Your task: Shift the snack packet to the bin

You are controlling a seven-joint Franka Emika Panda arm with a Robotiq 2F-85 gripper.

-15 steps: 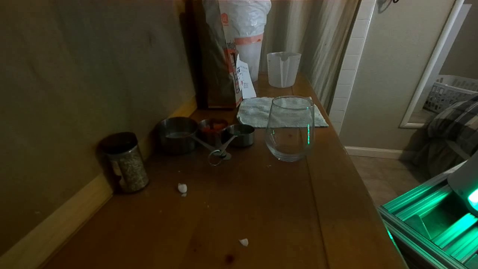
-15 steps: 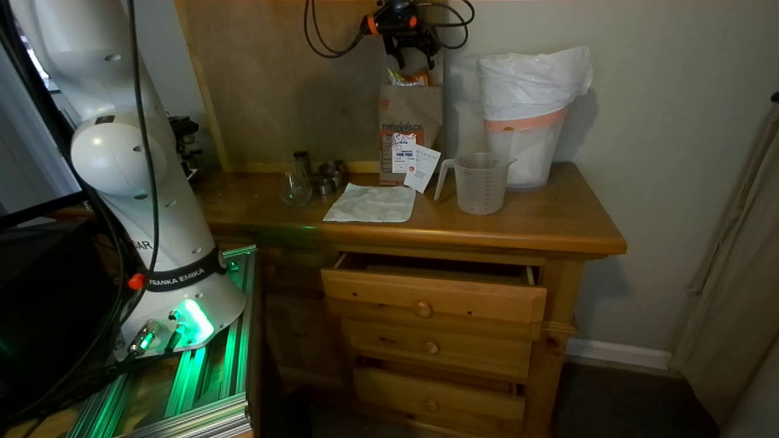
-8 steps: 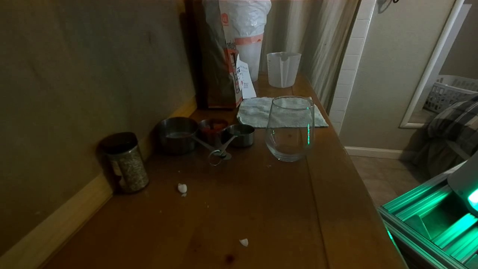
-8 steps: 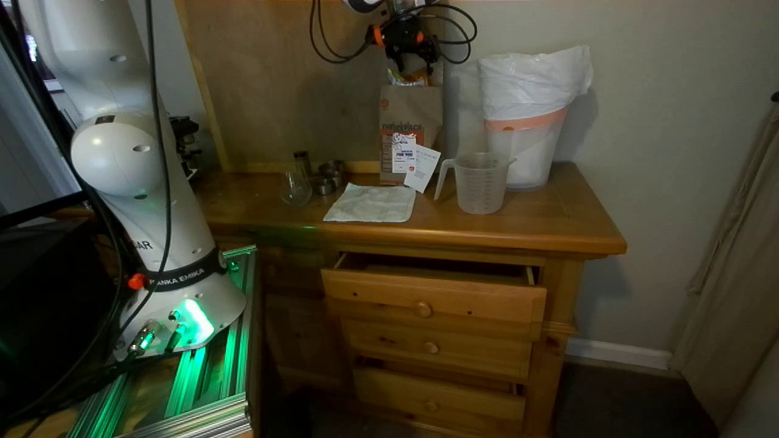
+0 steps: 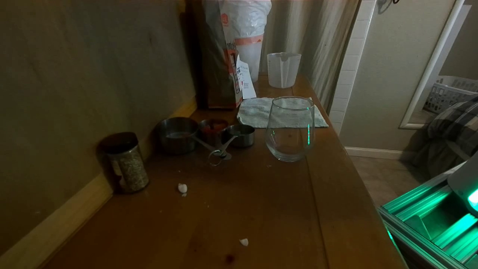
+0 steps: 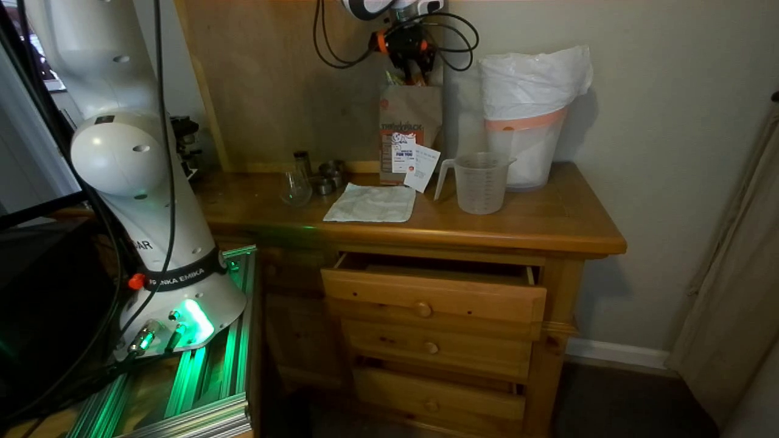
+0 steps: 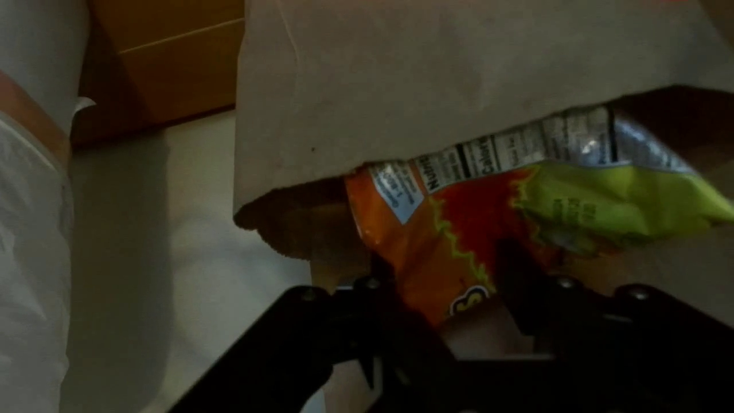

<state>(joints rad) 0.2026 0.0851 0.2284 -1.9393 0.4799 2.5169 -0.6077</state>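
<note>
The snack packet (image 7: 470, 201), orange, red and yellow-green, sticks out of the mouth of a brown paper bag (image 7: 401, 86) in the wrist view. Its top edge (image 6: 395, 79) just shows above the bag (image 6: 411, 109) in an exterior view; its lower part is hidden inside. My gripper (image 7: 444, 258) is open, with its fingers on either side of the packet's upper end; contact cannot be told. In an exterior view the gripper (image 6: 417, 76) points down at the bag's opening. The white bin (image 6: 520, 152) with a plastic liner stands beside the bag and also shows in the wrist view (image 7: 34, 258).
A measuring jug (image 6: 481, 185) stands in front of the bin. A cloth (image 6: 371, 204) and a paper slip (image 6: 423, 167) lie by the bag. A stemless glass (image 5: 289, 145), measuring cups (image 5: 177, 136) and a spice jar (image 5: 127, 164) stand farther along the desk. The top drawer (image 6: 432, 298) is partly open.
In an exterior view my gripper has come slightly down, to the top of the packet in the bag. The packet and bag have not visibly moved.
</note>
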